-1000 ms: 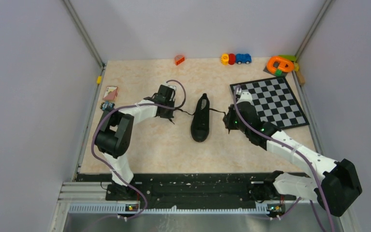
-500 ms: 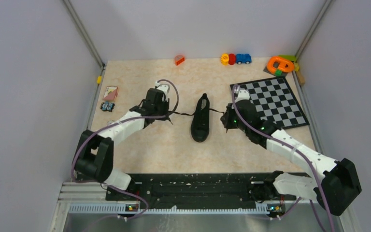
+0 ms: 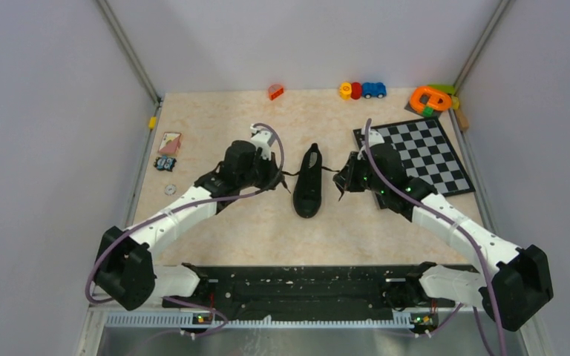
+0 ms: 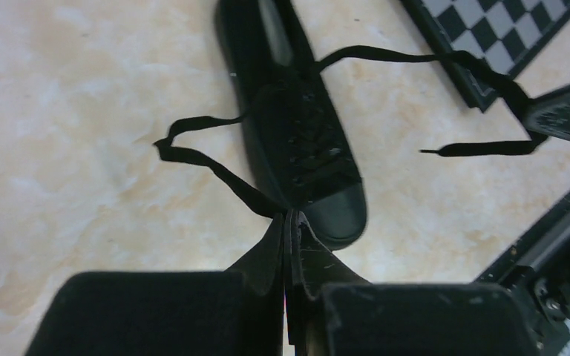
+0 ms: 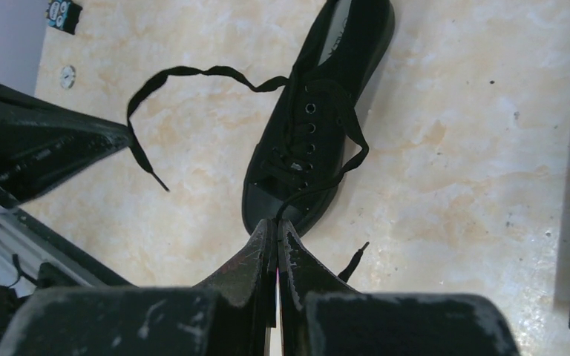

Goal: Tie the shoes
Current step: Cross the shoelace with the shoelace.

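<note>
The black sneaker lies mid-table, toe toward the arms; the sole's colour does not show. My left gripper sits just left of it, shut on the left lace, which loops slack from the eyelets to the pinched fingertips. My right gripper sits just right of the shoe, shut on the right lace, which curves from the eyelets to its tips. The shoe fills the middle of the left wrist view and the right wrist view. Each lace's free end hangs past the fingers.
A chessboard lies right of the shoe, behind my right arm. Toy cars, an orange brick and an orange ring toy line the back edge. A card and a small washer lie at the left.
Both grippers moved inward toward the shoe, and the laces went from stretched out sideways to slack. The left arm's elbow swung down and to the left.
</note>
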You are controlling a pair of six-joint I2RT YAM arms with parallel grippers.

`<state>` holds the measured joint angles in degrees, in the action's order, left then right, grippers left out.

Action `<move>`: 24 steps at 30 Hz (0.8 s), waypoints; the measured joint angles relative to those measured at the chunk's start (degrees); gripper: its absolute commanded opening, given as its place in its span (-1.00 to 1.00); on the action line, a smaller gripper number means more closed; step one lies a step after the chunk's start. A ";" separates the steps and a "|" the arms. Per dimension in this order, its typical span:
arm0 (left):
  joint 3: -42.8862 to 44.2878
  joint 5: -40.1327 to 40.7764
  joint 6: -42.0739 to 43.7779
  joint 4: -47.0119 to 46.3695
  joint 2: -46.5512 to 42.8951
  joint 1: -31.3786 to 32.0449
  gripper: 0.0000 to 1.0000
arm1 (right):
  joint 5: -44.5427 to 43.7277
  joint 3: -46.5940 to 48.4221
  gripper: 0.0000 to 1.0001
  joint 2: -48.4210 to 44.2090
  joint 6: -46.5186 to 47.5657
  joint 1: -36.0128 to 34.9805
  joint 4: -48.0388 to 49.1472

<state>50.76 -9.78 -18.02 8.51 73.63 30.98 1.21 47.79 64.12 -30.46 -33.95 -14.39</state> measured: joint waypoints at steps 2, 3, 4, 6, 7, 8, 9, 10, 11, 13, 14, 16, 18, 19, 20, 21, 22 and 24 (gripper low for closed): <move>-0.04 -0.59 -1.25 -0.87 0.04 2.27 -1.00 | 2.23 0.20 -1.00 0.15 -0.76 1.01 -0.04; -0.04 -0.72 -1.77 -1.42 0.17 3.67 -1.00 | 3.50 0.44 -1.00 0.28 -1.22 1.46 0.02; 0.02 -0.79 -2.19 -2.08 0.59 4.85 -1.00 | 4.72 0.74 -1.00 0.39 -1.64 1.92 0.02; 0.85 -0.76 -2.89 -2.80 2.51 6.86 -1.00 | 7.26 1.14 -1.00 0.50 -2.49 3.13 0.55; 1.75 -0.68 -3.10 -2.97 4.31 7.91 -1.00 | 8.46 1.18 -1.00 0.50 -2.99 3.78 0.83; 2.62 -0.68 -3.19 -3.08 5.92 8.59 -1.00 | 9.94 1.18 -1.00 0.52 -3.63 4.66 1.29; 3.61 -0.66 -3.37 -3.39 7.67 9.20 -1.00 | 11.52 1.20 -1.00 0.57 -4.24 5.57 1.66; 4.63 -0.66 -3.63 -3.78 9.55 9.70 -1.00 | 12.63 1.20 -1.00 0.61 -4.70 6.23 1.90; 5.79 -0.68 -4.17 -4.31 11.52 10.14 -1.00 | 13.75 1.20 -1.00 0.70 -5.05 6.93 2.12; 7.58 -0.74 -5.09 -5.73 15.02 10.67 -1.00 | 15.91 1.38 -1.00 1.01 -5.79 8.09 2.38; 8.39 -0.76 -5.75 -6.54 16.68 10.82 -1.00 | 16.68 1.40 -1.00 1.09 -6.03 8.57 2.47; 9.70 -0.68 -6.51 -8.04 19.39 11.34 -1.00 | 17.94 1.40 -1.00 1.18 -6.27 9.27 2.43; 11.74 -0.22 -7.30 -9.01 22.36 11.76 -1.00 | 19.04 1.40 -1.00 1.20 -6.43 10.08 2.43; 12.87 0.09 -7.56 -9.38 23.74 12.00 -1.00 | 19.41 1.40 -1.00 1.20 -6.47 10.43 2.40; 14.12 0.37 -7.78 -9.84 25.18 12.26 -1.00 | 19.65 1.40 -1.00 1.20 -6.51 10.67 2.38; 15.21 0.48 -7.98 -10.38 26.45 12.44 -1.00 | 19.85 1.40 -1.00 1.20 -6.56 10.88 2.38; 16.15 0.66 -8.22 -10.93 27.52 12.59 -0.99 | 19.98 1.40 -1.00 1.20 -6.58 11.02 2.38; 18.71 1.25 -8.83 -11.96 30.25 12.85 -0.75 | 20.17 1.40 -1.00 1.20 -6.60 11.26 2.38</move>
<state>69.47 -8.54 -26.85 -3.44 103.88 43.83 21.39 49.19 65.32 -37.06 -22.70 -12.01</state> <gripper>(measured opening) 0.008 0.009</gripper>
